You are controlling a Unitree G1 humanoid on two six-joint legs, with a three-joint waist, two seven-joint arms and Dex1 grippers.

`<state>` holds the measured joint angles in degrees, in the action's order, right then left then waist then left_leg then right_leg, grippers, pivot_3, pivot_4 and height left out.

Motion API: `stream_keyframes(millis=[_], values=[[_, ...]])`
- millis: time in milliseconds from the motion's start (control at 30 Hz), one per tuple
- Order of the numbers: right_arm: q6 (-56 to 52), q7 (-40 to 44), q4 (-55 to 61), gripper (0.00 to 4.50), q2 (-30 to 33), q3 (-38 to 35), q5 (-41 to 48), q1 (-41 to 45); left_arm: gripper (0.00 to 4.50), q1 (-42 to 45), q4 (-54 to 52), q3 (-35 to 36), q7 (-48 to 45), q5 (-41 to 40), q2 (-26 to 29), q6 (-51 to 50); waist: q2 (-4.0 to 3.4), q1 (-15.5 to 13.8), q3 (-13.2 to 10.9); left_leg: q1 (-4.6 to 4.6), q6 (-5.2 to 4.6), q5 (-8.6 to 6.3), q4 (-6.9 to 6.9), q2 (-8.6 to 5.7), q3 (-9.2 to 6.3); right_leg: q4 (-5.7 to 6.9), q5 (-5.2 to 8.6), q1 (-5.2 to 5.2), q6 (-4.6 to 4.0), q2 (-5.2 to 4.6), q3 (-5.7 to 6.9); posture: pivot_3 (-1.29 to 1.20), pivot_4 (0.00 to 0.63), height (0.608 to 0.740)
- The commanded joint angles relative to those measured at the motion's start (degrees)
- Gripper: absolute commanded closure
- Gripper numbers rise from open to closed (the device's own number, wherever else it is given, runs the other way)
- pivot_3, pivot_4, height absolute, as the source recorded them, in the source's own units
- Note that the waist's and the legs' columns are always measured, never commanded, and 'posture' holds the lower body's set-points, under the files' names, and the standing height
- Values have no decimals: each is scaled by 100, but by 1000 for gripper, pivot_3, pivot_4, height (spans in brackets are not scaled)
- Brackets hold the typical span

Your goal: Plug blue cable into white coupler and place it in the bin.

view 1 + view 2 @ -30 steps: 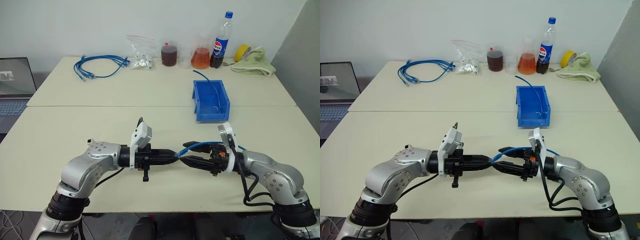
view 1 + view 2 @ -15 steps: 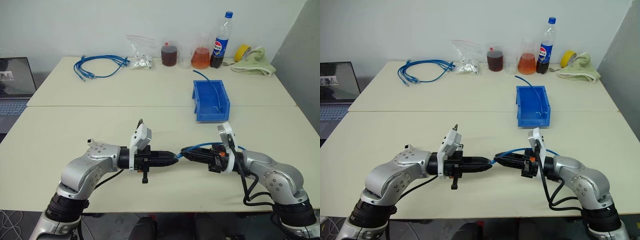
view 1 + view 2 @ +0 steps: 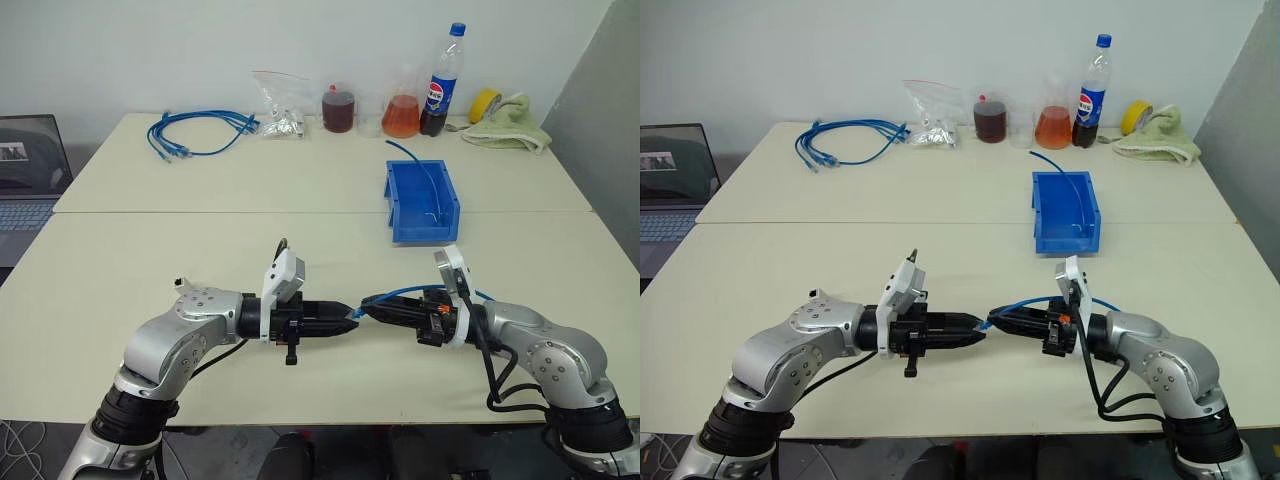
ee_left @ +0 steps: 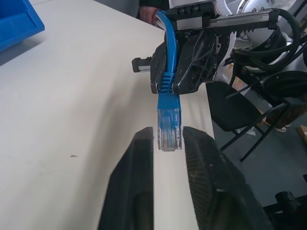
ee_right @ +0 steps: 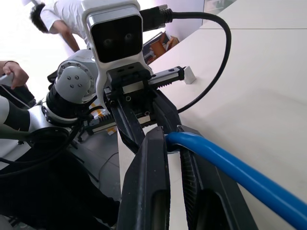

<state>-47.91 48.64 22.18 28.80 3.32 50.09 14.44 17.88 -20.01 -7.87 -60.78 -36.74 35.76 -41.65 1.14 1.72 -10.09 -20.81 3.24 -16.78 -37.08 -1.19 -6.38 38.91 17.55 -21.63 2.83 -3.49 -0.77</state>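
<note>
From the head views, both arms meet over the front of the bench [image 3: 150, 260]: the right gripper [image 3: 372, 304] is clamped on the blue cable [image 3: 400, 293] just behind its plug, the rest arcing back past the wrist, while the left gripper [image 3: 345, 322] points at it, tip to tip. The bin [image 3: 422, 203] sits well apart, further back on the bench. In the left wrist view the clear plug [image 4: 168, 130] hangs between the left fingers [image 4: 139, 158], which stand slightly apart and do not visibly pinch it; I cannot see the white coupler here. The right wrist view shows its fingers [image 5: 156, 158] closed on the cable's jacket. The cable looks light and limp — only the booted end is stiff, so hold there; the clear plug and its latch are likely brittle.
</note>
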Motion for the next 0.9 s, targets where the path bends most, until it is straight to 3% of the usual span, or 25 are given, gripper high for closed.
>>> stream_keyframes(millis=[33, 467, 733, 900], values=[[149, 136, 50, 4446, 82, -45, -73, 89, 2509, -15, -239, 90, 30, 57, 87, 185, 0, 0, 0, 0, 0, 0, 0, 0, 0, 0, 0, 0, 0, 0, 0, 0, 150, 740], [451, 455, -230, 4462, 466, -190, -388, 129, 24, -649, -829, 705, 396, 13, 443, 329, -1, -2, -1, -2, 0, 0, 2, 1, 1, 0, 0, -4, 0, 0, -3, 0, 150, 740], [607, 586, -317, 4463, 549, -139, -539, 87, 0, -1352, -1305, 1042, 957, 50, 373, 439, -1, 0, -1, -2, 0, 0, 2, 1, 2, -1, 0, -4, 0, 0, -6, 0, 150, 740], [744, 722, -369, 4464, 601, -46, -746, 66, 0, -2108, -1747, 1256, 1723, 442, -11, 938, -1, -2, -1, -3, 0, 0, 2, 2, 2, -2, 0, -4, 0, -1, -6, 0, 150, 740]])
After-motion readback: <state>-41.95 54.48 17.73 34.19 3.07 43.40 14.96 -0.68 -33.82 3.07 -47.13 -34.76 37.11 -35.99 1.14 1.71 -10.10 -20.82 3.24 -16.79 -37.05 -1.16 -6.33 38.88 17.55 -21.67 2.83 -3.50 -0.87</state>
